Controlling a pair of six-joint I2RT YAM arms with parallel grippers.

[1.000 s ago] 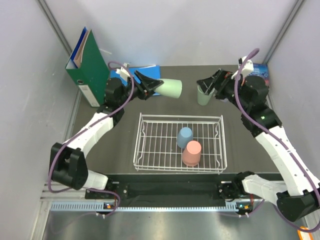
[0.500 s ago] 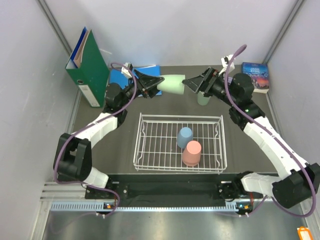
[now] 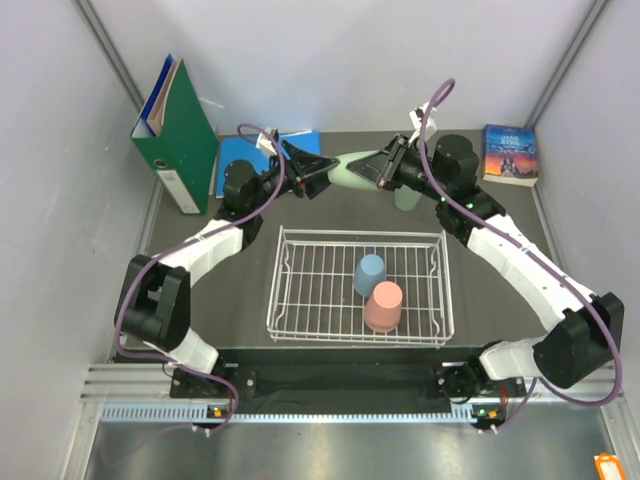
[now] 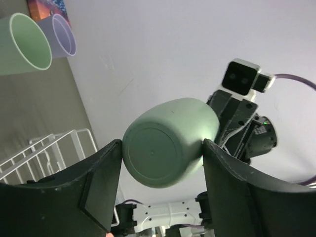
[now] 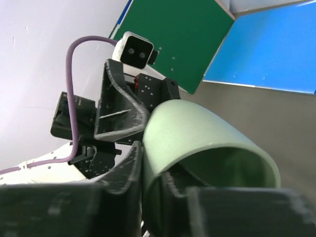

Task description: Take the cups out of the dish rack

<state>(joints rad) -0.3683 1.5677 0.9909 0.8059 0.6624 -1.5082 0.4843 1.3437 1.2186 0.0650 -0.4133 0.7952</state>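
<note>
Nearest, in the white wire dish rack (image 3: 300,290): salmon pink cup (image 3: 383,306) and dusty blue cup (image 3: 369,273), side by side, both upside down. Beyond it, in mid-air, sage green cup (image 3: 348,170) on its side, base clamped by the left gripper (image 3: 314,172), rim wall pinched by the right gripper (image 3: 380,168). Farther right, on the table (image 3: 240,300), second green cup (image 3: 406,198).

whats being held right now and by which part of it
The green cup, by both arms: the left pincer clamps its sides near the closed base, the right pincer pinches the wall at the open rim.
</note>
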